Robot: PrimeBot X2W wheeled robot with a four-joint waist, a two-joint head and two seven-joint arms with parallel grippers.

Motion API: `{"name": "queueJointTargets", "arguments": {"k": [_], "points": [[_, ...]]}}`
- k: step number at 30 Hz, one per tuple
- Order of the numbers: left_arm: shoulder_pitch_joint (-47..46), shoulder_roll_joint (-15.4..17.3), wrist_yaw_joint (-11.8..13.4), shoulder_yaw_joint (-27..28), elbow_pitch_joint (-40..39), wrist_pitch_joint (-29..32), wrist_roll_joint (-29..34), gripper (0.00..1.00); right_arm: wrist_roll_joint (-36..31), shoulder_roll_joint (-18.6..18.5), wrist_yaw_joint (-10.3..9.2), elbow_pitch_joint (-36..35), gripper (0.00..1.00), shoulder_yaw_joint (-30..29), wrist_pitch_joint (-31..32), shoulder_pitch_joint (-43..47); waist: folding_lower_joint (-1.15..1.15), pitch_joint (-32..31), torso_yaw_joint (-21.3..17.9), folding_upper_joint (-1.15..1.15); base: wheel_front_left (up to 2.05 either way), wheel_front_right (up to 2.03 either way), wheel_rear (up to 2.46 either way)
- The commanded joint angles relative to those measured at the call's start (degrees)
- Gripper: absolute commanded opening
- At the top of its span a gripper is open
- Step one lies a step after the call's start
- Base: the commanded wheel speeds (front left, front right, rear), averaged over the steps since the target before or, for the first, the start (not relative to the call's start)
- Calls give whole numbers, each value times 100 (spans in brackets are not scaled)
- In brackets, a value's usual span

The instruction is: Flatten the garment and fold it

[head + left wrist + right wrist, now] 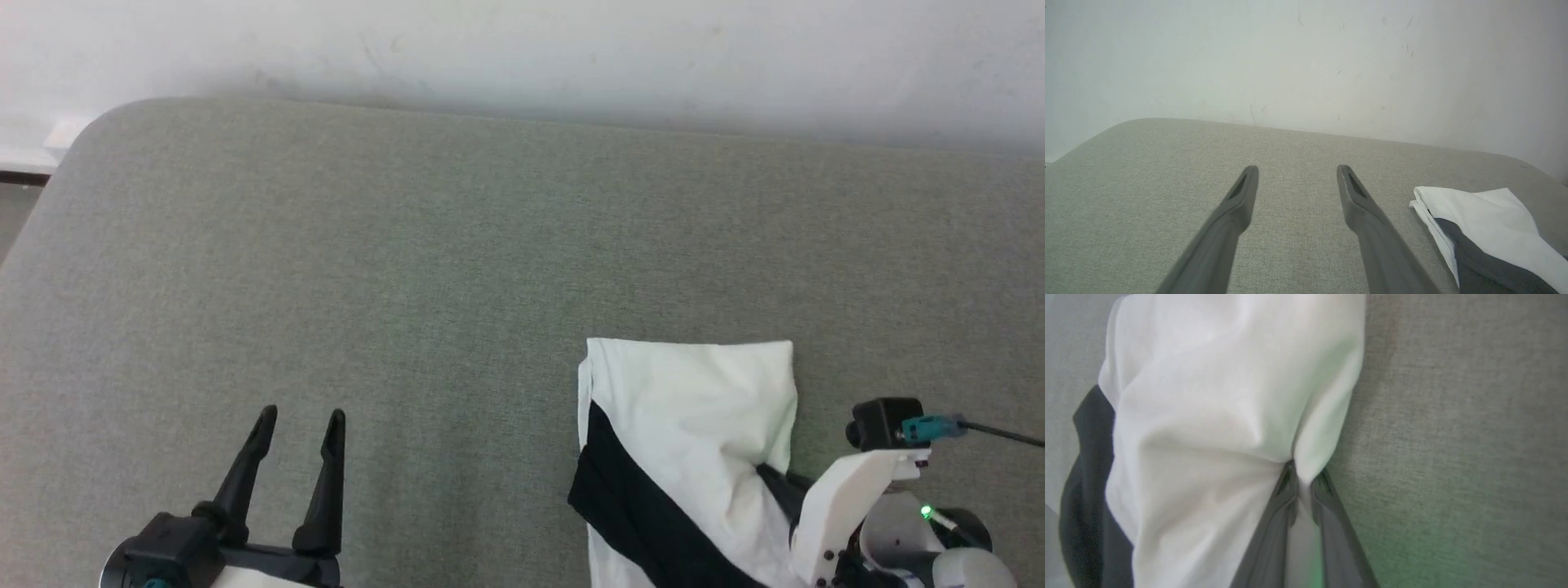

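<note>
The garment (694,408) lies folded into a narrow white strip with a black sleeve band across it, at the lower right of the grey surface. My right gripper (1302,475) is shut on a pinch of its white cloth near the right edge, and the fabric puckers toward the fingertips; in the head view the right gripper (767,472) reaches into it from the right. The garment (1486,228) also lies to the right in the left wrist view. My left gripper (300,418) stands open at the lower left over bare surface, well apart from the garment; the left gripper (1297,173) holds nothing.
The grey fabric-covered surface (408,269) has a rounded far left corner and ends at a pale wall (522,49) behind. The right wrist camera and its cable (906,426) stick out at the lower right.
</note>
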Motion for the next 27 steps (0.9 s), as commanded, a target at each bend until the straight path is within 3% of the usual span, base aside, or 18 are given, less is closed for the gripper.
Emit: {"name": "queueJointTargets", "arguments": {"k": [1, 4, 8, 16, 27], "points": [[-21, 44, -3, -4, -45, 23, -7, 100, -147, -34, -19, -10, 0, -88, -54, -165, 0, -43, -130, -1, 0, 0, 0], [-34, 67, -12, -30, -113, 41, 4, 100, -455, -54, -19, -204, 0, -198, 25, -346, 0, -38, -282, -1, 0, 0, 0], [-102, 90, -13, -42, -203, 75, 6, 100, -724, -354, -19, -453, 0, -256, 298, -610, 0, 16, -514, -1, 0, 0, 0], [-355, 200, -12, 0, -343, 104, 69, 100, -993, -1344, -19, -602, 0, -305, 842, -1255, 0, 390, -978, -1, 0, 0, 0], [-1055, 403, -133, 70, -580, 163, 143, 100, -1218, -2612, -19, -451, 0, -380, 928, -2235, 0, 1434, -1279, -1, 0, 0, 0]]}}
